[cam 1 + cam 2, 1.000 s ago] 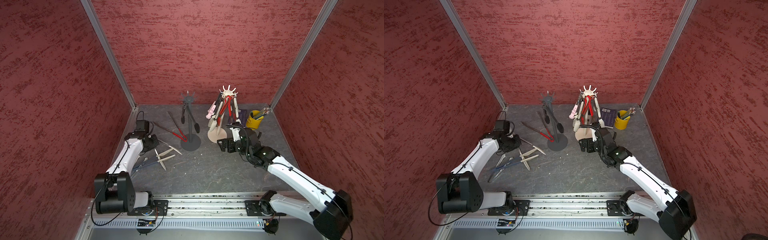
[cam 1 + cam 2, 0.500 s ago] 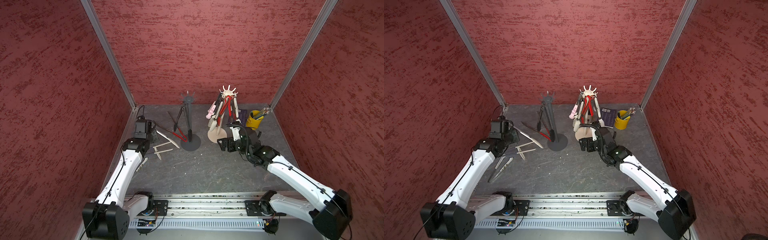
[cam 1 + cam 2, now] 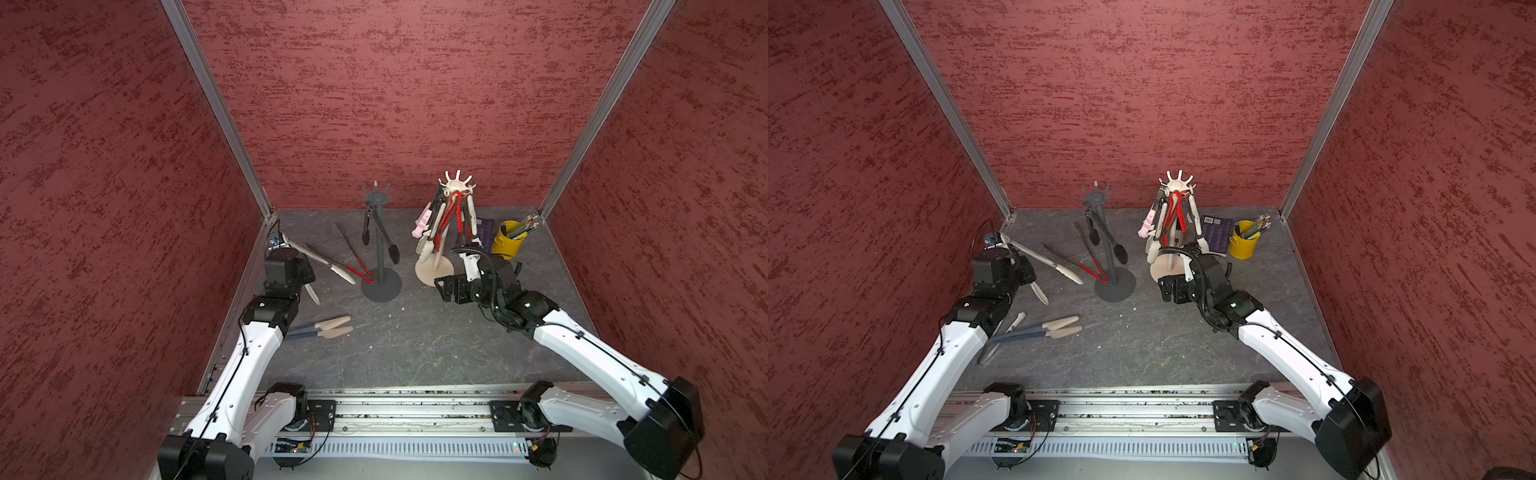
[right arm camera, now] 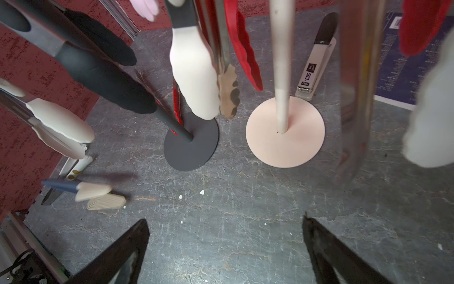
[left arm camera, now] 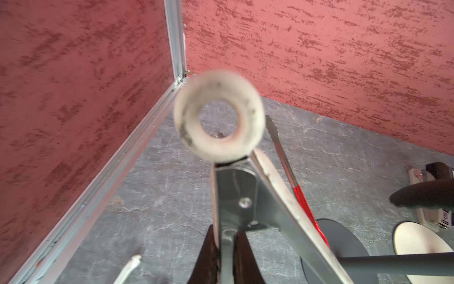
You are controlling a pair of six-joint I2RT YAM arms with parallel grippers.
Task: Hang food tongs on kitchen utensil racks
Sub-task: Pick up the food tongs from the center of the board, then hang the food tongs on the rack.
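My left gripper [image 5: 227,248] is shut on the metal hinge end of cream-tipped food tongs [image 5: 233,196], held above the floor near the back left corner. Their white ring [image 5: 218,115] points at that corner, and in both top views the arms [image 3: 332,266] [image 3: 1059,268] splay toward the dark grey rack [image 3: 380,249]. Black tongs [image 3: 390,245] hang from that rack. The cream-white rack [image 3: 457,187] carries several tongs. Red tongs [image 3: 353,257] and blue-handled tongs [image 3: 328,326] lie on the floor. My right gripper [image 4: 226,233] is open and empty, just in front of the cream rack's base [image 4: 285,137].
A yellow cup [image 3: 509,243] of pencils, a dark blue booklet [image 3: 1219,232] and a stapler [image 4: 317,61] sit at the back right behind the cream rack. Red walls close in left, back and right. The arms' rail [image 3: 395,411] runs along the front.
My left arm has lifted the cream-tipped tongs off the pile on the floor and carried them up toward the back left corner. The right arm has stayed still.
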